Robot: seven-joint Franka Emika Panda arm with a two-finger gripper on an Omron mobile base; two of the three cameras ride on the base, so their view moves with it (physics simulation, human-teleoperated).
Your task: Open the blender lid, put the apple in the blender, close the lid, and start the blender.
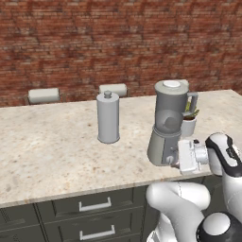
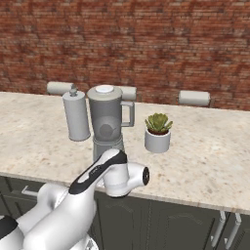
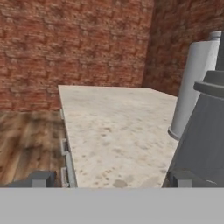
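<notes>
The claw (image 1: 176, 158) sits low at the front of the blender (image 1: 168, 127), right by the cone base where the small knob is; its fingers (image 3: 43, 178) are spread with nothing between them. In the hand view the base rises just beside the right fingertip, so the knob seems to lie slightly to that side. The blender lid (image 1: 172, 85) rests on the jar, and the apple cannot be made out (perhaps inside). The arm reaches in level over the counter (image 1: 56, 146) edge, wrist horizontal. A grey canister (image 1: 108, 117) and potted succulent (image 2: 157, 132) flank the blender.
</notes>
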